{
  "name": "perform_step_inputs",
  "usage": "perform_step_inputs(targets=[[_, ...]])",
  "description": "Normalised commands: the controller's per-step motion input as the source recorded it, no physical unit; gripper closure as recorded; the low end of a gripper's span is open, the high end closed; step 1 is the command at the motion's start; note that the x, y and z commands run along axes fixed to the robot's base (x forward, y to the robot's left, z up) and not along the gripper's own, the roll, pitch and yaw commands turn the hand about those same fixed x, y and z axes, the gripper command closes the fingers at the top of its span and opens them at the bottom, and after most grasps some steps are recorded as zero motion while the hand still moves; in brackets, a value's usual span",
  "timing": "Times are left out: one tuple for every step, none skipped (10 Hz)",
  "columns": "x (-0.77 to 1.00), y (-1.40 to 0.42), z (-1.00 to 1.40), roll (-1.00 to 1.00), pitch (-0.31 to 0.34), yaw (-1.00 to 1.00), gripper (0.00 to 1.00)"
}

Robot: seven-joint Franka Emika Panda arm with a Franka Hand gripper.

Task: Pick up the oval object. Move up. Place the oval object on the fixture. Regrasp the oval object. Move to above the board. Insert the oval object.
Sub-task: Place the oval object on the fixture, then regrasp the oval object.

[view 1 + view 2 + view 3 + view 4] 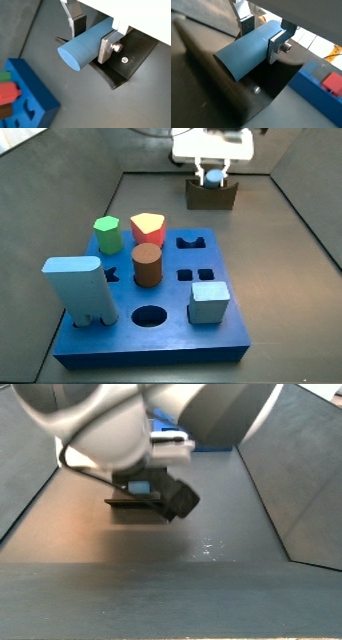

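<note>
Reference landmark: I take the board (154, 323), the bright-blue slab nearest the camera in a side view, as the anchor for all positions.

Tall light-blue block (75, 288): I see it upright at the board's near left corner.

Green peg (107, 235): upright at the board's far left, just beside the yellow-and-red peg (148, 230).

Brown cylinder (147, 265): upright near the board's centre, just in front of the yellow-and-red peg.

Grey-blue cube (207, 300): seated at the board's near right.

Open holes: I count a round one at the board's near edge and shaped ones toward its far right.

Fixture (211, 195): I locate it on the floor beyond the board's far right edge, well apart from it. In both wrist views its dark plate lies directly under the peg.

Gripper (213, 172): I see it just above the fixture, on the far side of the board. In a side view (150, 487) the arm body hides most of it.

Fingers (107, 46): clamped across the oval object, one silver plate on each flank.

Oval object (85, 46): held at a slant between the plates over the fixture; its rounded end face points toward the board corner (27, 95). I cannot tell whether it touches the fixture's notch. It also appears at (248, 49).
</note>
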Motion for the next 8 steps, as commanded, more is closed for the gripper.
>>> perform_step_inputs(targets=[[0.10,0.06,-0.20,-0.15,-0.026,-0.11,1.00],[0.00,0.00,0.00,0.00,0.000,0.00,0.00],[0.00,0.00,1.00,-0.02,-0.017,-0.01,0.00],[0.00,0.00,1.00,-0.01,-0.014,-0.01,0.00],[-0.02,0.01,1.00,0.01,0.001,0.00,0.00],[-0.03,0.00,1.00,0.03,0.011,0.01,0.00],[-0.03,0.00,1.00,0.04,0.026,0.02,0.00],[-0.04,0.00,0.89,0.05,0.043,0.02,0.00]])
